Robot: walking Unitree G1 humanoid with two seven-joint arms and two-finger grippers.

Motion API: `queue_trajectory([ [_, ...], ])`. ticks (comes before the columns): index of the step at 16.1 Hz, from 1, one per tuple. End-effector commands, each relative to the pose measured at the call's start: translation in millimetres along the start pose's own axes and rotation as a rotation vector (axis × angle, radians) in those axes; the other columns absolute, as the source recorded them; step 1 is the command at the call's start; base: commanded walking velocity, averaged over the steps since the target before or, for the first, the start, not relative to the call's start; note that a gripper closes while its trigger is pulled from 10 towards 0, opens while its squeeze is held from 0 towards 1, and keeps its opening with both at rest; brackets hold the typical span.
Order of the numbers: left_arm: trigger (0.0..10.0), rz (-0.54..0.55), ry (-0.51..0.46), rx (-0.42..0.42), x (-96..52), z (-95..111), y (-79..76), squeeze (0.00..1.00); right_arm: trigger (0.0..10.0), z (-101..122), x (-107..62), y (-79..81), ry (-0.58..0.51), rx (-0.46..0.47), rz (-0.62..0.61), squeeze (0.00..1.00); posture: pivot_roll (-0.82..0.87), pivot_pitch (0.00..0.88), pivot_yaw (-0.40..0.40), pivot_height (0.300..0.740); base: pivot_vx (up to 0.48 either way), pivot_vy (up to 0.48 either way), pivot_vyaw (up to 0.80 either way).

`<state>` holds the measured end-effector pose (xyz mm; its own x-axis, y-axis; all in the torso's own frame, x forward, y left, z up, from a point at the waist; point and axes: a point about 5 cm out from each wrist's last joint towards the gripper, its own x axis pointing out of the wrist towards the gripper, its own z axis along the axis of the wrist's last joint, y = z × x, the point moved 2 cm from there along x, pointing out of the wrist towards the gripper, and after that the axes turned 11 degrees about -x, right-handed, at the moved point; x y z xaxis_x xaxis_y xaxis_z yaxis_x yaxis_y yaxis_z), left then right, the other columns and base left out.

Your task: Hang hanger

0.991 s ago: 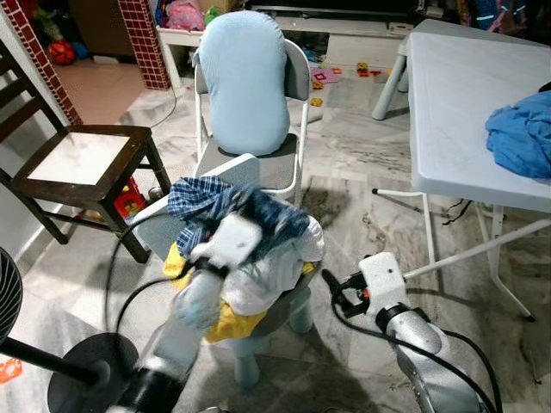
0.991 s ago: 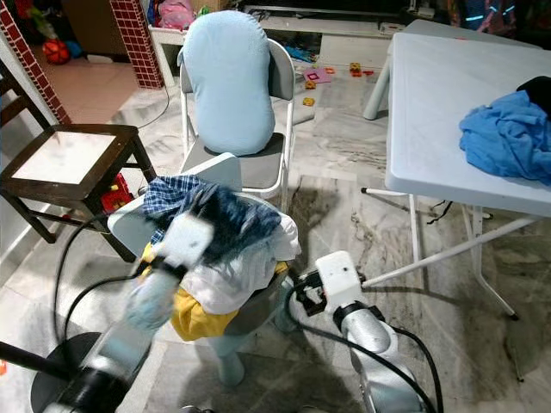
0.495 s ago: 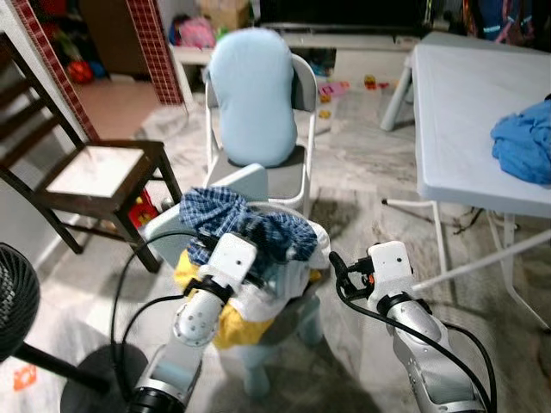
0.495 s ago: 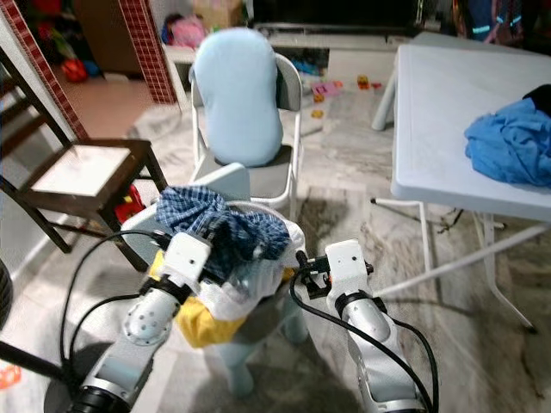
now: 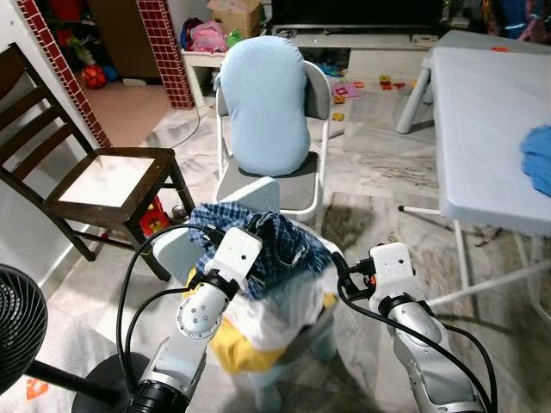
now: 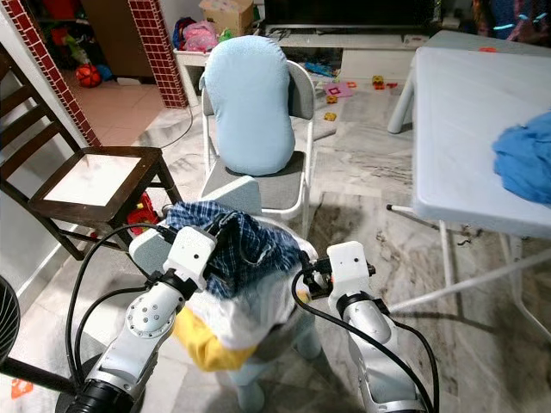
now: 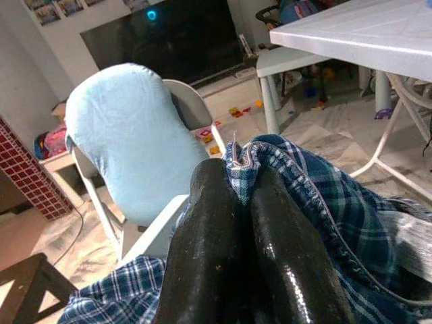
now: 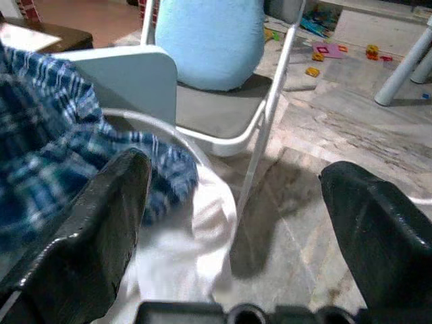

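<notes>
Since a second ago: my left arm had steadied out of its blur and drawn back a little with the cloth, while my head tilted up so the whole scene slid down in view

Left gripper [image 7: 236,177]: pressed together on a fold of the blue plaid shirt [image 5: 288,245] — a thin bit of metal showed between the fingertips [image 7: 270,185], perhaps the hanger's hook, though I could not tell

Right gripper [image 5: 340,267]: spread wide, just beside the pile, holding nothing

Pile: plaid shirt on top of white and yellow clothes, heaped on the small pale chair [image 5: 258,194]

Hanger: no clear sight of it; I judged it buried inside the shirt

Behind: folding chair with a blue cushion [image 5: 263,103]

Risk: my pinch held mostly cloth — lifting could let the hanger slide out, or drag the white clothes [image 5: 284,310] off the seat
</notes>
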<state>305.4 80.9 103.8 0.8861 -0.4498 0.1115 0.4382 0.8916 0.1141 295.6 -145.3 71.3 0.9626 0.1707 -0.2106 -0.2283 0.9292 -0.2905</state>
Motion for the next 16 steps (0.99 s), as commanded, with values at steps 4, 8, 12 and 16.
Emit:
queue_trajectory([
  [4, 10.0, 0.002, 0.008, -0.026, -1.7, -2.0, -1.7, 0.00, 10.0, -2.1, 1.9, 2.5, 0.001, 0.001, 0.008, 0.00, -0.07, 0.033, 0.055, 0.740, 0.108, 0.000, 0.00],
  [8, 10.0, -0.023, 0.016, -0.038, -2.1, -3.6, -5.1, 0.00, 10.0, -2.2, 2.6, 2.5, 0.001, -0.004, 0.009, 0.00, -0.08, 0.034, 0.053, 0.740, 0.000, 0.000, 0.00],
  [12, 10.0, -0.028, 0.017, -0.071, -1.0, -3.7, -8.0, 0.00, 10.0, -4.2, 1.8, 2.4, 0.005, -0.008, 0.011, 0.00, -0.08, 0.038, 0.051, 0.740, 0.000, 0.000, 0.00],
  [16, 10.0, -0.028, 0.023, -0.083, -0.7, -5.1, -10.5, 0.00, 10.0, -6.8, 0.7, 0.8, 0.018, -0.013, 0.012, 0.00, -0.09, 0.041, 0.041, 0.740, 0.000, 0.000, 0.00],
])
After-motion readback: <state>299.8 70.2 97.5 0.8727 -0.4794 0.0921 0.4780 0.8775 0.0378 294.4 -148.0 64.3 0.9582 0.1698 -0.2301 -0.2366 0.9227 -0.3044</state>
